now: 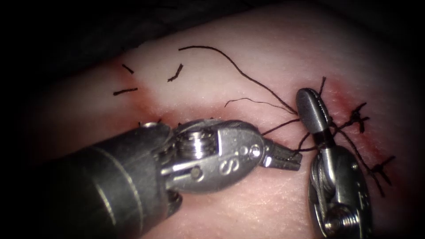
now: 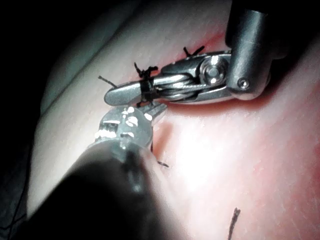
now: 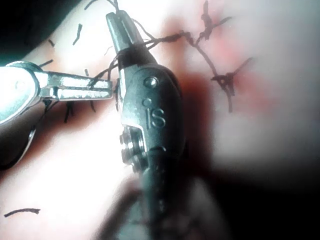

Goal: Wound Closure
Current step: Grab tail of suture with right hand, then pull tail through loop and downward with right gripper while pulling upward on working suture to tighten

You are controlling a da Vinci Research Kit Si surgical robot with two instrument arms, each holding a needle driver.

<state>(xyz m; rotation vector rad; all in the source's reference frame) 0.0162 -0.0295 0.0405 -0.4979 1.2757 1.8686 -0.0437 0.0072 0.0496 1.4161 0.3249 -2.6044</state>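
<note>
Black thread (image 1: 248, 77) trails over the pale tissue (image 1: 274, 48) in the endoscope view, and the left tool (image 1: 290, 158) has its jaws clamped on a strand right next to the right tool (image 1: 310, 106), whose closed jaws have thread wound around them, with tied stitches (image 1: 358, 117) just to its right. Left wrist view: right tool (image 2: 117, 95) lies shut with a dark thread wrap, left tool (image 2: 155, 111) touching it. Right wrist view: left tool (image 3: 100, 87) grips thread beside the right tool (image 3: 117, 25); needle, can't tell where.

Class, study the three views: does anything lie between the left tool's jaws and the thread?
Nothing visible does. The left tool already has its jaws shut on the thread, which is wrapped around the right tool, right of the cut ends on the tissue.
</note>
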